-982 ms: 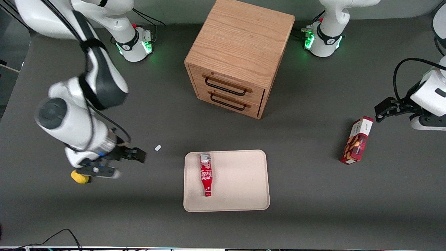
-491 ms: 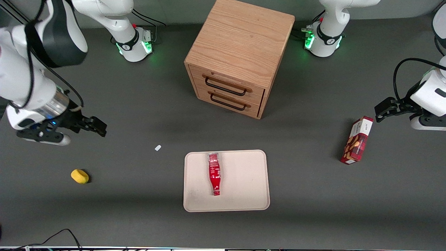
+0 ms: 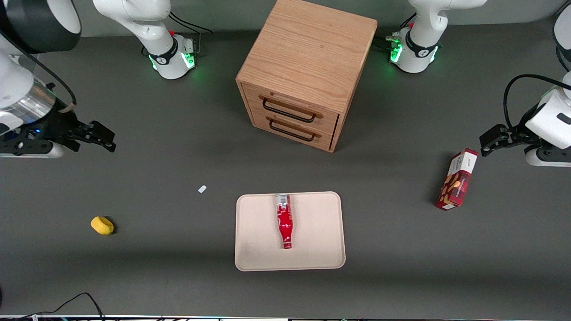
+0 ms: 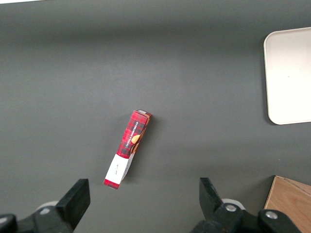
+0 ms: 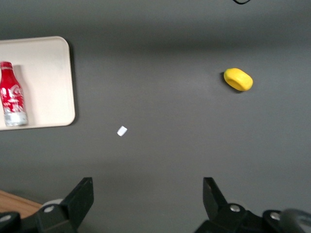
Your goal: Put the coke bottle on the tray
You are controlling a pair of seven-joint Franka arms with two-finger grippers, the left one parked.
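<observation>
The coke bottle (image 3: 284, 220) lies on its side on the beige tray (image 3: 312, 258), near the tray's middle, its silvery base pointing to the wooden drawer cabinet and its red cap to the front camera. It also shows in the right wrist view (image 5: 11, 93) on the tray (image 5: 53, 82). My right gripper (image 3: 103, 135) is open and empty, raised high above the table at the working arm's end, well away from the tray. In the right wrist view the gripper (image 5: 147, 191) has its jaws wide apart with only bare table between them.
A wooden two-drawer cabinet (image 3: 308, 71) stands farther from the front camera than the tray. A yellow object (image 3: 102, 225) and a small white scrap (image 3: 202, 189) lie on the table toward the working arm's end. A red snack box (image 3: 457, 179) lies toward the parked arm's end.
My right gripper has risen and drawn away from the tray toward the working arm's end. The bottle has rolled across the tray toward its middle.
</observation>
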